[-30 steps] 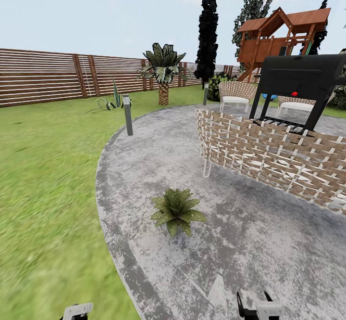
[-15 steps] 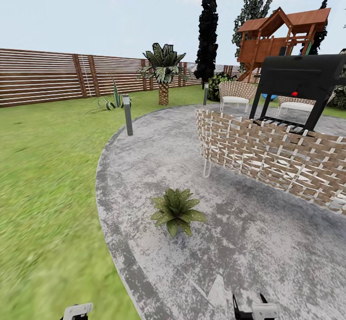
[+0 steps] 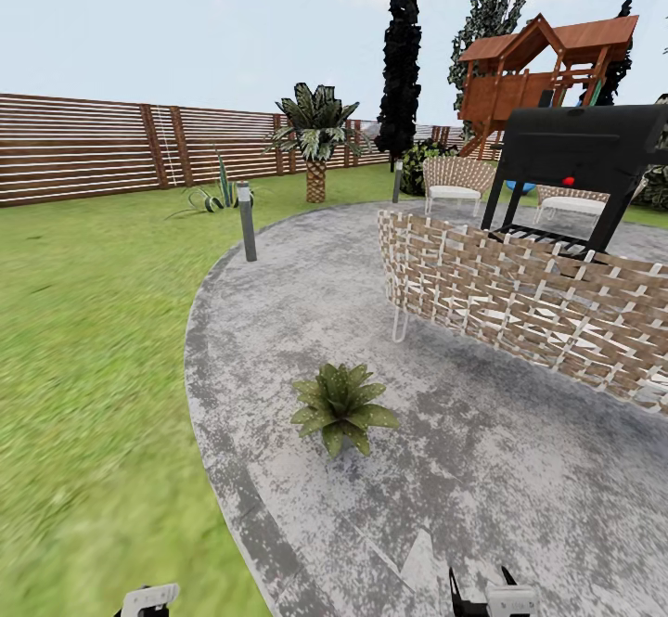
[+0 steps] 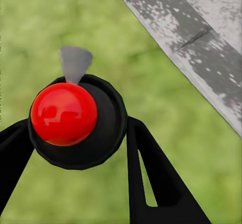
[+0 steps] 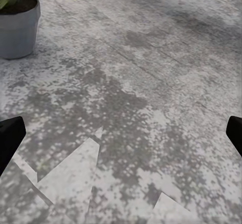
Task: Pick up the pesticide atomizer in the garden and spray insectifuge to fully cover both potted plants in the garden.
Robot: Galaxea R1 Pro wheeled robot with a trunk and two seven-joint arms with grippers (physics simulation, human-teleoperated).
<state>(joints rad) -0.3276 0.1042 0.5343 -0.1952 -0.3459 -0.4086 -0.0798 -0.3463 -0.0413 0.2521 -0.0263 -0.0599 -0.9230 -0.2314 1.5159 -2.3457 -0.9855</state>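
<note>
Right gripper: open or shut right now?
Open. In the right wrist view the right gripper's jaws sit at opposite edges with bare patio between them.

potted plant (image 3: 341, 406) on patio (image 3: 520, 469) | wicker seat (image 3: 529, 306) behind-right | lawn (image 3: 83, 366) left | fence (image 3: 111, 146) beyond lawn

**Stone patio and lawn**

We see a round mottled grey stone patio (image 3: 482, 469) bordered by lawn (image 3: 93, 366). On the stone stand a potted plant (image 3: 341, 405), a wicker seat (image 3: 529, 306), a grill (image 3: 575, 172) and a short lamp post (image 3: 246, 220).
</note>
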